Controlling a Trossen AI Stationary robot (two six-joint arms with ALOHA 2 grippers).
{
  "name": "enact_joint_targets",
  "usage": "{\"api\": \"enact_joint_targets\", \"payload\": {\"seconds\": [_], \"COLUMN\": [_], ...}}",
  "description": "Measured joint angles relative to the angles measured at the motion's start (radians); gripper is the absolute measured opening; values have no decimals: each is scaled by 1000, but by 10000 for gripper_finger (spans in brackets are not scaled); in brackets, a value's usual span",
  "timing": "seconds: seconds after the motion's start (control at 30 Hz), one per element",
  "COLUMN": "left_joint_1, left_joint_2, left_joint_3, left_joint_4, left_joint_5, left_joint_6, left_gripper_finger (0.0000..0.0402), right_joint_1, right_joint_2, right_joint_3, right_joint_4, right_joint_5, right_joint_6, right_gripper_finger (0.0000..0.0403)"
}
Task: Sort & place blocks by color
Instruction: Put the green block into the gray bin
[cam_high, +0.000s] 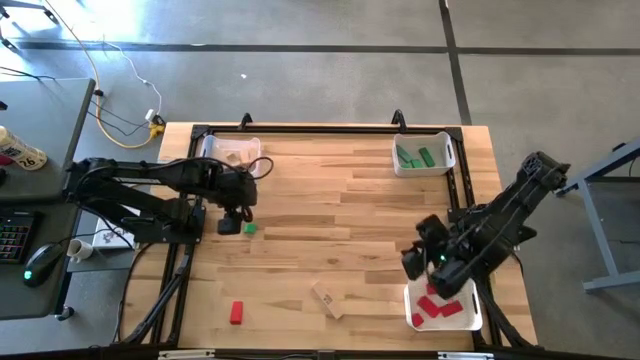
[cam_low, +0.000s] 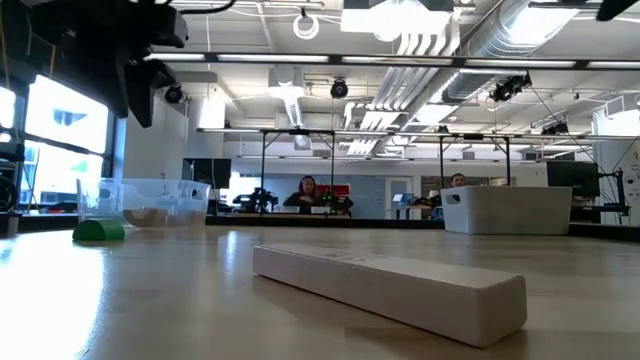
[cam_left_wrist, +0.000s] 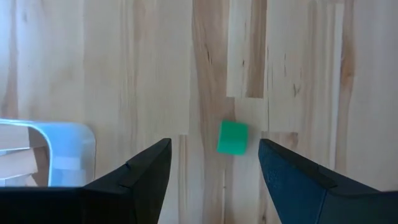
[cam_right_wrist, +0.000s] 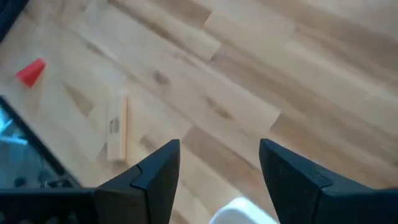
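Observation:
A green cube (cam_high: 249, 229) (cam_left_wrist: 232, 137) lies flat on the table just beyond my left gripper (cam_high: 235, 217) (cam_left_wrist: 214, 149). That gripper hovers above it, open and touching nothing. A red block (cam_high: 236, 313) (cam_right_wrist: 31, 71) and a tan bar (cam_high: 328, 298) (cam_right_wrist: 117, 127) (cam_low: 390, 290) lie near the table's near edge. My right gripper (cam_high: 418, 258) (cam_right_wrist: 219, 146) is open and empty above bare table, beside the bin of red blocks (cam_high: 470, 322). In the low view the green cube (cam_low: 99, 230) rests on the tabletop.
A clear bin of tan blocks (cam_high: 217, 146) (cam_left_wrist: 74, 134) (cam_low: 190, 195) sits at the far left corner, close to my left gripper. A white bin of green blocks (cam_high: 446, 150) (cam_low: 505, 210) stands at the far right. People sit in the room behind the table.

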Motion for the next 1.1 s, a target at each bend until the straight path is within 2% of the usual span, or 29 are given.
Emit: {"api": "enact_joint_targets", "payload": {"seconds": [0.2,0.4,0.57,0.67,0.93,1.1], "left_joint_1": [-1,-19,-58,-93,-112,-111], "left_joint_2": [76,96,63,59,59,107], "left_joint_3": [0,-7,-127,-176,-173,-174], "left_joint_4": [2,13,125,150,155,154], "left_joint_5": [10,44,50,40,13,8], "left_joint_6": [18,17,-38,-54,-93,-113], "left_gripper_finger": [227,227,227,227,227,227], "right_joint_1": [-135,-268,-357,-400,-486,-531], "right_joint_2": [0,0,0,0,0,0], "right_joint_3": [12,12,12,12,12,12], "right_joint_4": [-11,-11,-8,0,48,93], "right_joint_5": [0,-1,-3,-27,-50,-80], "right_joint_6": [-89,-211,-299,-352,-476,-553], "right_gripper_finger": [206,206,206,206,206,206]}}
